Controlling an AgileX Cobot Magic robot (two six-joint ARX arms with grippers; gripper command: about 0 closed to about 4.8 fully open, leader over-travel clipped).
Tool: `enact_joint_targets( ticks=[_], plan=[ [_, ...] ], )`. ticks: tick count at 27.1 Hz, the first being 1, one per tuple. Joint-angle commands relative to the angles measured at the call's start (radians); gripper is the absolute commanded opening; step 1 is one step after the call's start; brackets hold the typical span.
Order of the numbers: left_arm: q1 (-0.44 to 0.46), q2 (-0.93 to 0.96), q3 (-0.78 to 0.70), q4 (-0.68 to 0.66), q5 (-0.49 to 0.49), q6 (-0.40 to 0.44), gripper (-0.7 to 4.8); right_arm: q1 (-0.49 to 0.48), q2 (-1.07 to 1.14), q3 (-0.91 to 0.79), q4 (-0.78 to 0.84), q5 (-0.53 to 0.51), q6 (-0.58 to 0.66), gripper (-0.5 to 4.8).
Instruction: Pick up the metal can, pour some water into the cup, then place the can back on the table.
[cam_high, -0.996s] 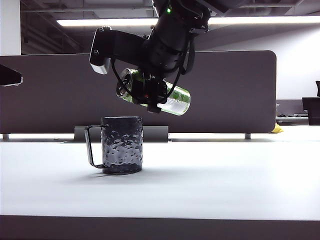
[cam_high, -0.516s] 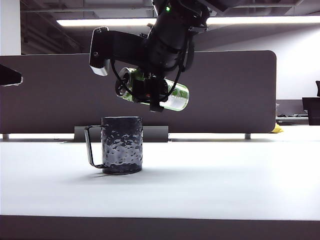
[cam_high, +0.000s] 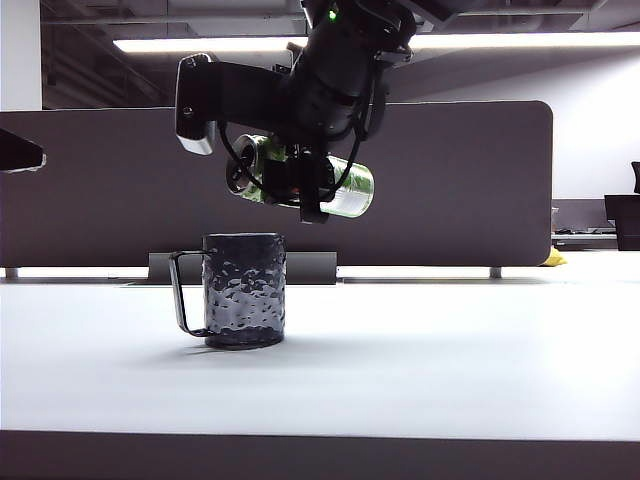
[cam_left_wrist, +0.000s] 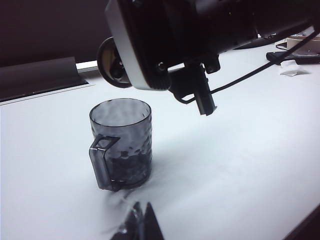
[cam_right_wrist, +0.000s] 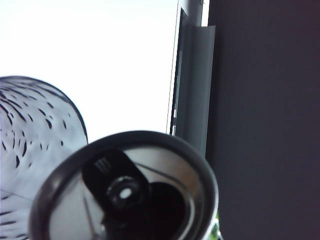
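Observation:
The green metal can (cam_high: 348, 190) hangs almost level above the cup (cam_high: 245, 290), its silver top (cam_high: 243, 165) to the left and slightly higher than its base. My right gripper (cam_high: 303, 192) is shut on the can's middle. The right wrist view looks onto the can's top (cam_right_wrist: 130, 190), with the dimpled cup (cam_right_wrist: 35, 125) just beyond it. No stream of water shows. In the left wrist view my left gripper (cam_left_wrist: 141, 212) is shut and holds nothing, well above the table (cam_left_wrist: 240, 165) off to the left of the cup (cam_left_wrist: 122, 145).
A dark grey divider panel (cam_high: 460, 180) runs along the back of the white table (cam_high: 450, 360). A black cable (cam_left_wrist: 250, 72) trails from the right arm. Small items (cam_left_wrist: 295, 57) lie at the table's far end.
The right wrist has rolled: the can has turned closer to level, its base rising and its top shifting a little left. The cup and left gripper have not moved.

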Motion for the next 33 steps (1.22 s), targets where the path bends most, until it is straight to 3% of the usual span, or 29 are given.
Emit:
enact_joint_targets(
  ticks=[1, 33],
  plan=[
    [0.002, 0.001, 0.001, 0.013, 0.000, 0.000, -0.05, 0.003, -0.006, 0.013, 0.040, 0.006, -0.025, 2.33],
    [0.003, 0.001, 0.001, 0.013, 0.000, 0.000, -0.05, 0.006, 0.014, 0.013, 0.045, 0.031, -0.107, 2.33]
  ],
)
